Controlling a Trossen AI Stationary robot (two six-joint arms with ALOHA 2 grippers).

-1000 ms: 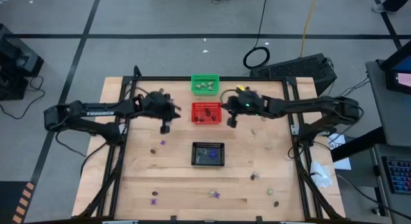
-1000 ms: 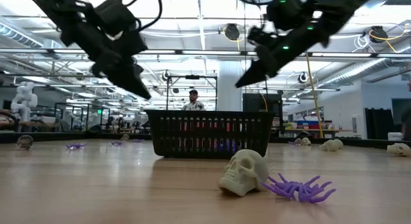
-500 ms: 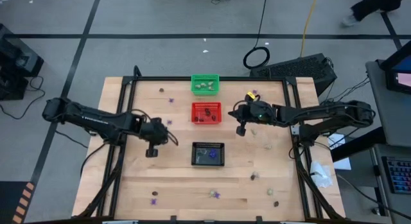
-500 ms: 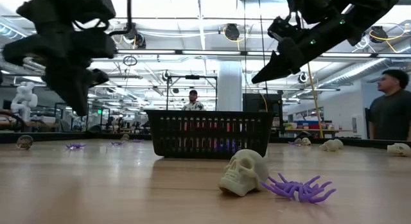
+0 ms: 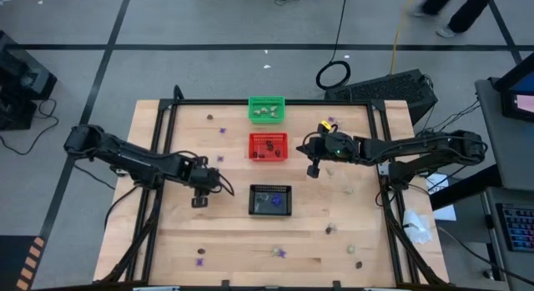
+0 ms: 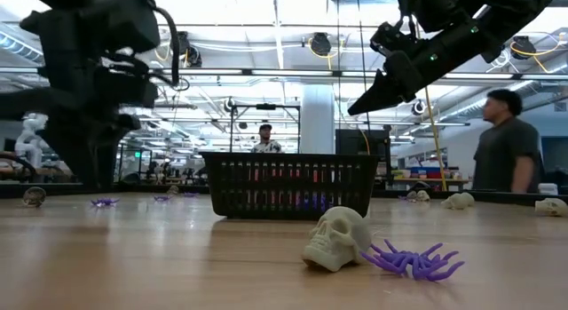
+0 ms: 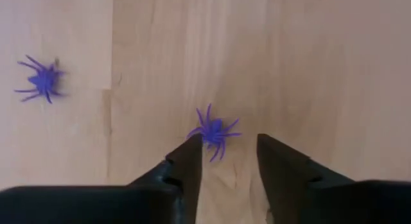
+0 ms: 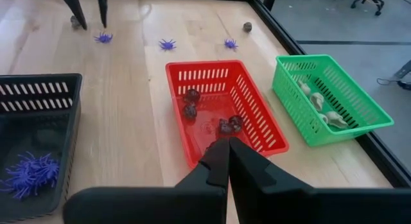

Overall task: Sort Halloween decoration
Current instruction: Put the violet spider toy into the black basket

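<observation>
Just at 9 o'clock of the black basket point(image 5: 271, 200), low over the wood, the left hand point(image 7: 226, 161) hangs with its two fingers apart, straddling bare table with a purple spider point(image 7: 213, 130) just beyond their tips. That spread and that aim read as a set-up to pinch this trinket. A second purple spider point(image 7: 40, 79) lies apart from the first, clear of the fingers, so closing on one should not drag the other.

The three baskets sit in a line down the middle of the table: the green basket point(image 5: 266, 109) at 12 o'clock holding pale cream pieces, the red basket point(image 5: 269, 146) at centre with dark brown ones, the black one at 6 o'clock of it with purple spiders heaped inside. Colours already match baskets, so the spider probably belongs in the black one, a short trip toward 3 o'clock from the left hand.

The right hand point(image 8: 228, 161) is pressed together and carries nothing visible; it hovers at 3 o'clock of the red basket, above that basket's near rim in its own wrist view.

Loose trinkets remain: a cream skull point(image 6: 338, 238) beside a purple spider point(image 6: 412, 259) near the 6 o'clock edge, others scattered toward 4 and 7 o'clock. The wood around the left hand is open, with the table's dark frame point(image 5: 158, 158) well off at 9 o'clock, leaving room to lift and swing.
</observation>
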